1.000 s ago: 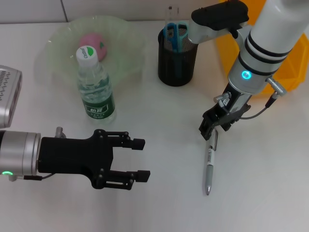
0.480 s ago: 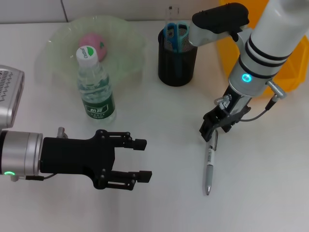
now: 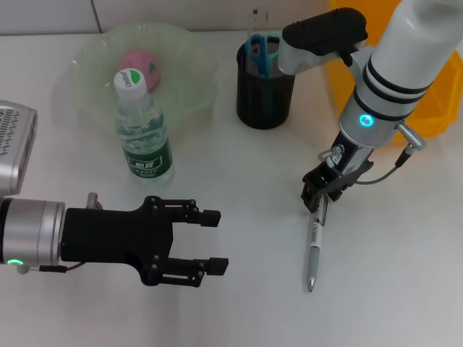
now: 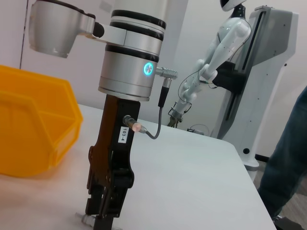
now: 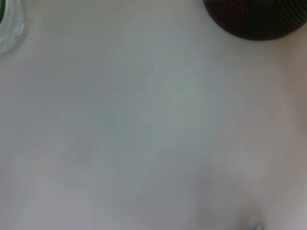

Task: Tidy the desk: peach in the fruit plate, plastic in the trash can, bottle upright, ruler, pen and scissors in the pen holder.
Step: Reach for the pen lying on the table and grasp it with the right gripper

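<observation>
- Step in hand, as judged: the right gripper [image 3: 316, 199] is picking up the pen [image 3: 314, 249], the last loose item bound for the pen holder [image 3: 265, 90].
- Pen: lying flat on the desk [image 3: 239, 173], tip pointing toward the robot, clip end up under the right gripper, well apart from the pen holder.
- Right gripper: sitting at the pen's upper end, low over the desk; whether its fingers are spread or pinching the barrel I cannot tell from either the head or the left wrist view.
- Advice for doing it well: the fingers should be straddling the barrel across its width and closing near the clip end, so the pen is hanging tip-down for an easy drop into the holder; the lift should be going straight up before travelling, to be clearing the holder's rim and the scissors [image 3: 265, 49] already inside.
- Risk: a thin round barrel may be rolling aside if one finger is touching first.
- Right arm pose: forearm reaching down steeply from the upper right, wrist tilted toward the pen.
- Left gripper [image 3: 211, 241]: hovering idle over bare desk near the front, fingers spread apart, holding nothing.
- Other items: bottle [image 3: 142, 129] standing upright; peach [image 3: 140, 62] resting in the fruit plate [image 3: 87, 61].
</observation>
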### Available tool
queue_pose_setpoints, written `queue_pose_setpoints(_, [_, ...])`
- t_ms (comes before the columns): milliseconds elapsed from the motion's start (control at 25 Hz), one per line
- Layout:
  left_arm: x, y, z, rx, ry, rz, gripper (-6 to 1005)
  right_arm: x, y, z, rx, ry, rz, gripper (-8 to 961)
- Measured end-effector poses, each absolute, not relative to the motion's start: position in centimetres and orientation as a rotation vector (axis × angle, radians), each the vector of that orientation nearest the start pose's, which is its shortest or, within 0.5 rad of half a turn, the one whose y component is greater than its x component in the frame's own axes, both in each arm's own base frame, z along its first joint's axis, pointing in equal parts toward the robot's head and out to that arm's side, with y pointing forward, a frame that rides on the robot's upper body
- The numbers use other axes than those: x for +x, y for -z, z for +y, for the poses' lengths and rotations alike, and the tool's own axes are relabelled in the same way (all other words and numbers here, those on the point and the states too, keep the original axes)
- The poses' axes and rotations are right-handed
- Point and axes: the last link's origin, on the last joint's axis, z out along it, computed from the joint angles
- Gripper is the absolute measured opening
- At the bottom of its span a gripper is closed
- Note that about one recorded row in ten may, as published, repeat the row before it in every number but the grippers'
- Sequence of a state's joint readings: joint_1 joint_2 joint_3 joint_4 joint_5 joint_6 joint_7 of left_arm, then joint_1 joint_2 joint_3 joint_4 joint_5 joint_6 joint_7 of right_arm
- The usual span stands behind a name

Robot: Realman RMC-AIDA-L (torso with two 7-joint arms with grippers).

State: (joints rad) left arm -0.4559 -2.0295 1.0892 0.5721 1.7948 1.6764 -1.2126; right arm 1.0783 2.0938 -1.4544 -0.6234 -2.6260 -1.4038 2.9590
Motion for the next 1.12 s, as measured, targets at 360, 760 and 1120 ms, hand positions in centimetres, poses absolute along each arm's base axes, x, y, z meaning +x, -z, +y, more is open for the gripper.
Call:
queue_pose_setpoints(360, [-25.85,3.19,27.50,-3.052,0.760,-0.395,734,15.78,7.50,38.81,-2.357,0.799,1.351,433])
queue_pose_setpoints(760, [-26.04,3.40,27.25,-3.063,0.745,-0.401,734,16.20,7.52,38.76,-2.351,0.789,1.360,436])
queue_pose_setpoints(1120, [-26.00,3.83,27.12,-3.077,0.728,-0.397,735,16.28,7.56,38.87,-2.349,0.778,1.358,365])
